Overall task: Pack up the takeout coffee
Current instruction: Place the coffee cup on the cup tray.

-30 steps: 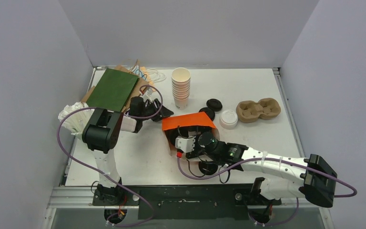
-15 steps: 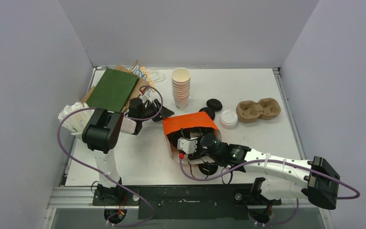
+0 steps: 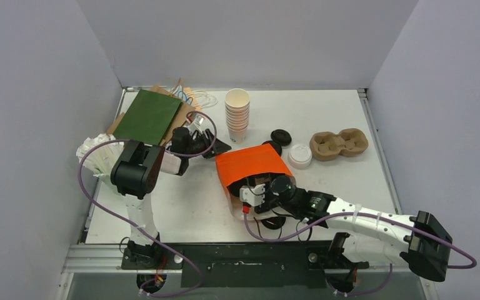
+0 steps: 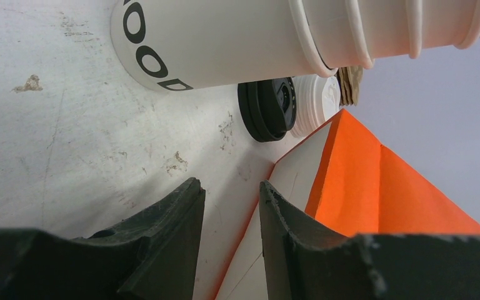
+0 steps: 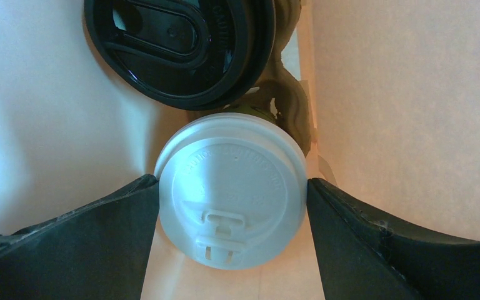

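Packing well under way, with the second cup inside the bag's mouth.
Top view: the orange bag (image 3: 250,164) lay on its side mid-table, the right gripper (image 3: 257,195) in its mouth and the left gripper (image 3: 211,145) at its far-left corner. Left wrist: the fingers (image 4: 175,219) stood slightly apart; the bag's edge ran into the gap, apparently unclamped. Right wrist: the fingers (image 5: 125,212) pressed either side of the white-lidded cup (image 5: 231,197), just beside a black-lidded cup (image 5: 181,44) lying in the bag. Judged: one cup was packed and one awaited release; the bag was not yet stood up or closed.
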Controlling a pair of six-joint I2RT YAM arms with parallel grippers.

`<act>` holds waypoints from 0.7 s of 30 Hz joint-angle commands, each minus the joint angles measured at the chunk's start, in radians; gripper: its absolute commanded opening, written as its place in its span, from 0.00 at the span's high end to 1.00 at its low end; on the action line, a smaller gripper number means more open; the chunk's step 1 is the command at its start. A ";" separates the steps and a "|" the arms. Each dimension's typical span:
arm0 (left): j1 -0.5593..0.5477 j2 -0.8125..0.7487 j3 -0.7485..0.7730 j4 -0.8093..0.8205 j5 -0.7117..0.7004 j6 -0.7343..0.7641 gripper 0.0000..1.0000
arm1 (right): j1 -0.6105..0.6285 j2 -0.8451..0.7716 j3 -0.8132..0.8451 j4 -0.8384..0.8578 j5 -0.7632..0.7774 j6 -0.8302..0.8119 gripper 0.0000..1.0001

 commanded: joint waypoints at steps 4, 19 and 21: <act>-0.017 0.049 0.079 0.073 0.067 0.017 0.65 | -0.025 -0.028 -0.033 0.089 -0.050 -0.129 0.58; -0.034 0.149 0.183 0.057 0.183 0.033 0.65 | -0.058 0.026 -0.012 0.185 -0.123 -0.212 0.60; -0.036 0.151 0.186 0.054 0.192 0.037 0.65 | -0.059 0.039 -0.009 0.185 -0.127 -0.213 0.60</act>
